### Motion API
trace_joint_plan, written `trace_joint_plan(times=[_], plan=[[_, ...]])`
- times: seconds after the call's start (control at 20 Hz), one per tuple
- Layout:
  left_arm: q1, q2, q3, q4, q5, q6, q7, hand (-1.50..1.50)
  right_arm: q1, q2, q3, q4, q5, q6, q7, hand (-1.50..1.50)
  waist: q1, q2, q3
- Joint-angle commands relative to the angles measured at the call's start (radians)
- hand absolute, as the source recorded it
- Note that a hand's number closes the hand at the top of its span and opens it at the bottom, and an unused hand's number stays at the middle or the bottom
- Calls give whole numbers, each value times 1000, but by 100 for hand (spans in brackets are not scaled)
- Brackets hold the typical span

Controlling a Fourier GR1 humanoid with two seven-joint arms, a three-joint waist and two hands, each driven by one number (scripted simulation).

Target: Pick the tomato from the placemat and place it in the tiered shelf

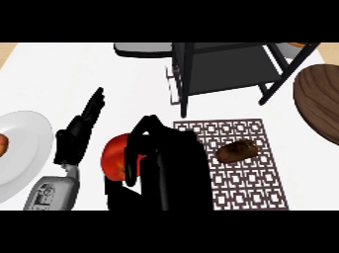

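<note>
Tomato [115, 155]: clamped in curled right hand [161, 163], just left of placemat [239, 163]. Left hand [78, 136] straight-fingered, idle. Carry high toward 1 o'clock, clearing shelf [227, 69] frame

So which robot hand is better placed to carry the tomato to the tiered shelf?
The right robot hand: its fingers already curl round the tomato, and the tiered shelf stands just beyond it. The left robot hand is open, holding nothing.

One tomato [115, 157], one plate [27, 129], two robot hands [81, 133] [161, 168]
</note>
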Motion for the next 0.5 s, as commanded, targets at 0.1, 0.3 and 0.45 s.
trace_joint_plan(times=[0.1, 0.3, 0.45], plan=[[52, -15, -18, -17, -9, 8, -24, 0, -102, 14, -116, -45, 118, 134, 215, 150, -2, 0, 0], [23, 3, -10, -52, -9, 3, 19, 0, -243, 14, -225, 14, 90, 232, 204, 150, 10, 0, 0], [-11, -14, -4, -13, -12, 20, 12, 0, -261, 14, -332, 35, 75, 234, 142, 150, 0, 6, 1]])
